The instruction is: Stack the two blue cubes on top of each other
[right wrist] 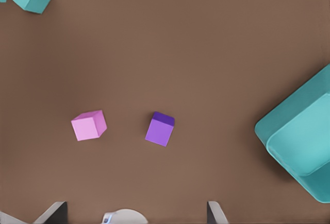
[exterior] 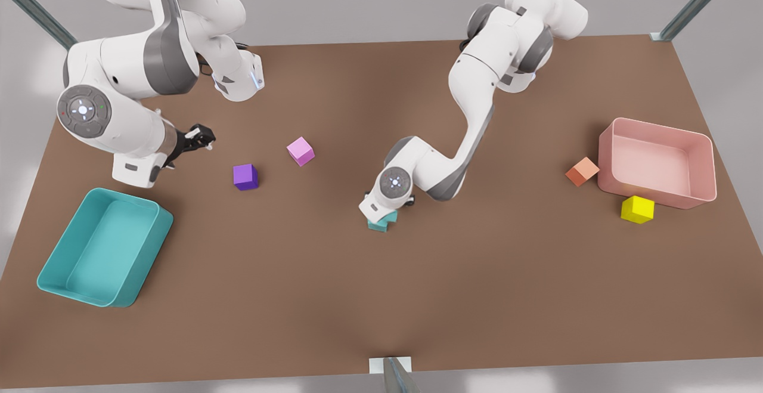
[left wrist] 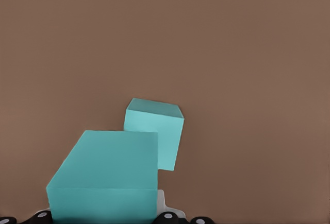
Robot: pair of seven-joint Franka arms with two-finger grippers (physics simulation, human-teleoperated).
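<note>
Two blue cubes show in the left wrist view. The nearer blue cube (left wrist: 111,167) sits between the fingers of my left gripper, which is shut on it. The other blue cube (left wrist: 157,128) rests on the brown table just beyond it, touching or nearly touching; I cannot tell which. In the front view the left gripper (exterior: 384,211) points down over the teal pair (exterior: 381,222) near the table's middle. My right gripper (exterior: 201,138) waits open above the table at the front view's left, its fingers (right wrist: 54,212) spread wide with nothing between them.
A purple cube (exterior: 245,176) and a pink cube (exterior: 300,151) lie between the arms. A teal tray (exterior: 137,285) stands at the front view's left. At the right stand a pink tray (exterior: 608,160), an orange cube (exterior: 582,171) and a yellow cube (exterior: 637,209).
</note>
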